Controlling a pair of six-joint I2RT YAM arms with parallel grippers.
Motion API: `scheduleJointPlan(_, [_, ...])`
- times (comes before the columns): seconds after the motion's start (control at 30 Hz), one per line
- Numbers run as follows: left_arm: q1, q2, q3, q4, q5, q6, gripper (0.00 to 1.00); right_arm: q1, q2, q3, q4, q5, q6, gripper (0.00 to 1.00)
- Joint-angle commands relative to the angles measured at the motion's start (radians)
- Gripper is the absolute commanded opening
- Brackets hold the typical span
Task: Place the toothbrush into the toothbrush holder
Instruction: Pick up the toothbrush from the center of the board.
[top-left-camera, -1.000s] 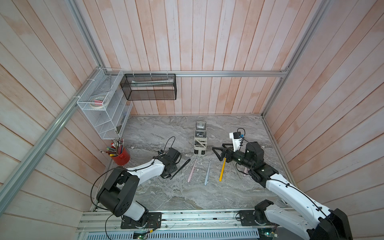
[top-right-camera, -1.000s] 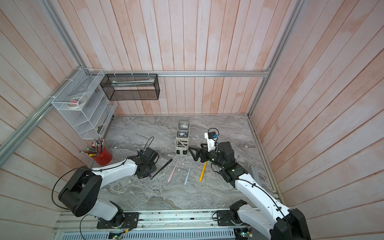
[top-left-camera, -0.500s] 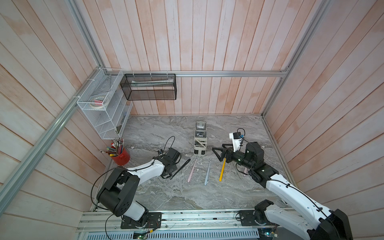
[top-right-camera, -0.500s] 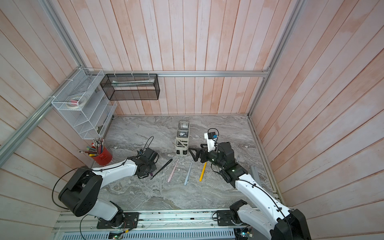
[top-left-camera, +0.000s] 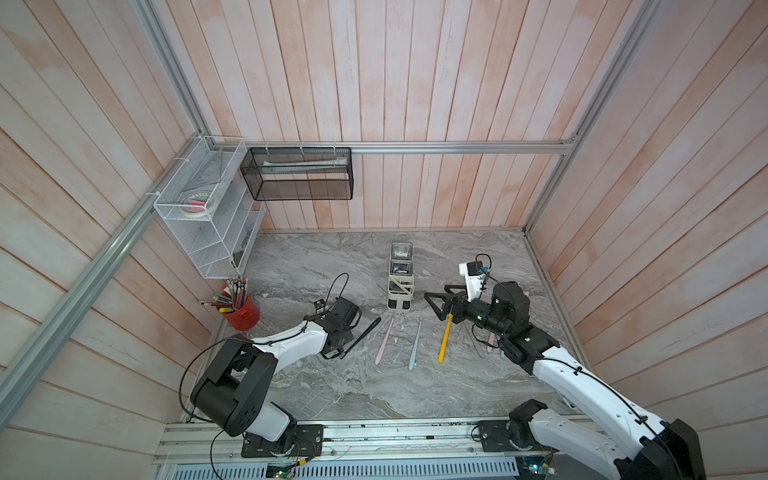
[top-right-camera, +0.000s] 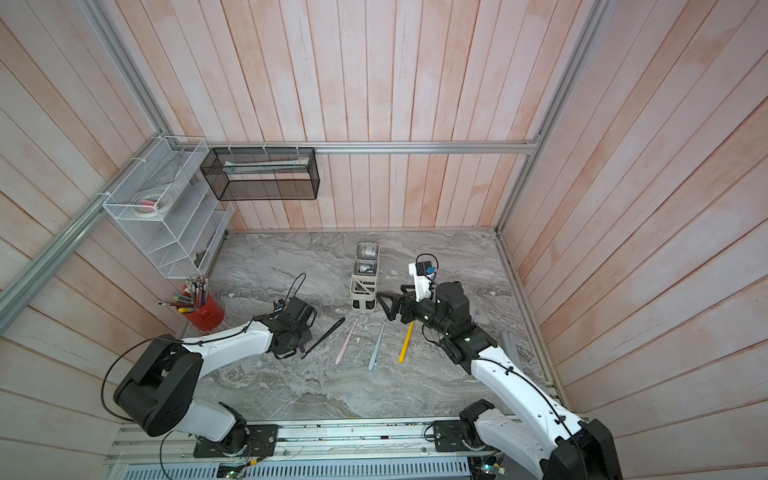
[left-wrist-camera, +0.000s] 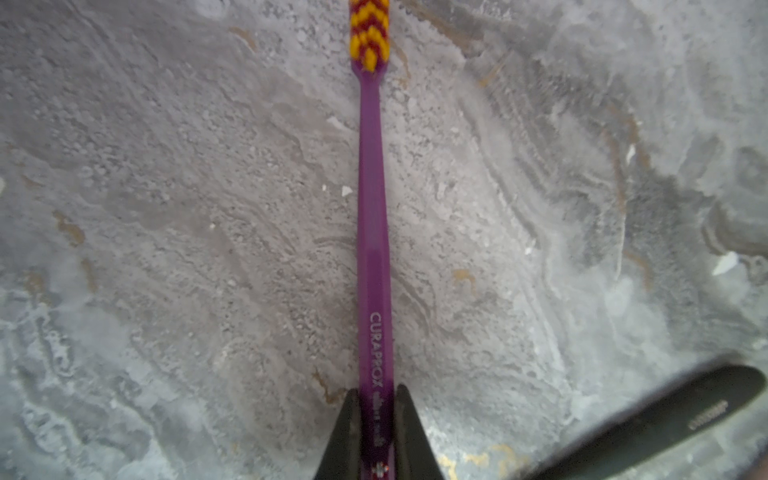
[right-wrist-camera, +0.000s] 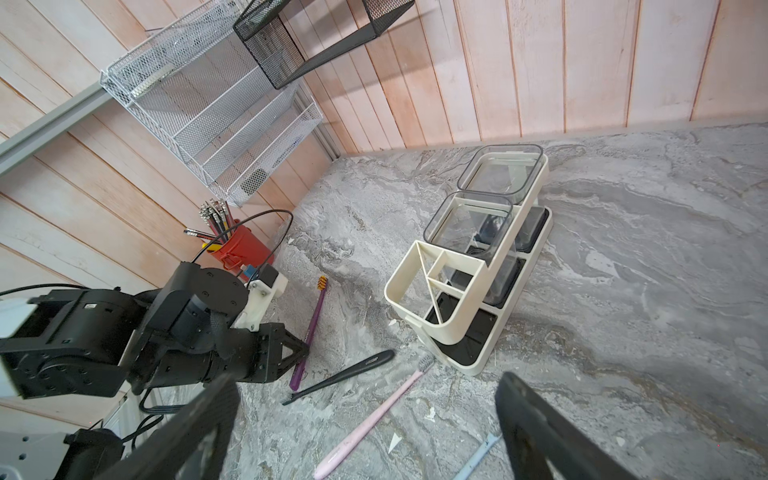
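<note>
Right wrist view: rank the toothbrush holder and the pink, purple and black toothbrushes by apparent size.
1. toothbrush holder
2. pink toothbrush, nearest the camera, which flatters it
3. purple toothbrush and black toothbrush: about equal in length, so left unranked

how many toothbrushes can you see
5: purple toothbrush in left hand; black toothbrush, pink toothbrush, pale blue toothbrush, yellow toothbrush on counter. More may hide under right arm.

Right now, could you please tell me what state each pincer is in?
Left pincer: shut on the purple toothbrush, at its handle end.
Right pincer: open, holding nothing.
</note>
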Motion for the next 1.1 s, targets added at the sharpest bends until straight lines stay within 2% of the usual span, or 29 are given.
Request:
scheduleJointPlan(0.0, [0.008, -0.019, -0.007, -0.124, -0.016, 0.036, 0.00, 0.007, 0.008, 0.028, -0.019, 0.007, -0.006, 0.98])
scheduleJointPlan(0.3, [0.007, -0.213, 0.050, -0.203, -0.106, 0.114, 0.00, 0.013, 0.066, 0.054, -0.011, -0.072, 0.038, 0.98])
scheduleJointPlan(0.5, [-0.028, -0.404, 0.019, -0.198, -0.095, 0.149, 0.00, 0.043, 0.108, 0.088, -0.038, -0.099, 0.056, 0.98])
scheduleJointPlan(0.6, [-0.082, -0.451, 0.009, -0.217, -0.083, 0.142, 0.00, 0.056, 0.131, 0.102, -0.028, -0.149, 0.081, 0.98])
scheduleJointPlan(0.83, [-0.269, -0.487, -0.010, -0.208, -0.107, 0.099, 0.00, 0.061, 0.168, 0.108, 0.066, -0.289, 0.171, 0.98])
scheduleJointPlan(0.97, [-0.363, -0.523, -0.027, -0.156, -0.133, 0.118, 0.00, 0.051, 0.178, 0.107, 0.120, -0.388, 0.243, 0.97])
scheduleJointPlan(1.07, [-0.398, -0.563, -0.045, -0.110, -0.131, 0.148, 0.00, 0.030, 0.165, 0.084, 0.175, -0.435, 0.309, 0.97])
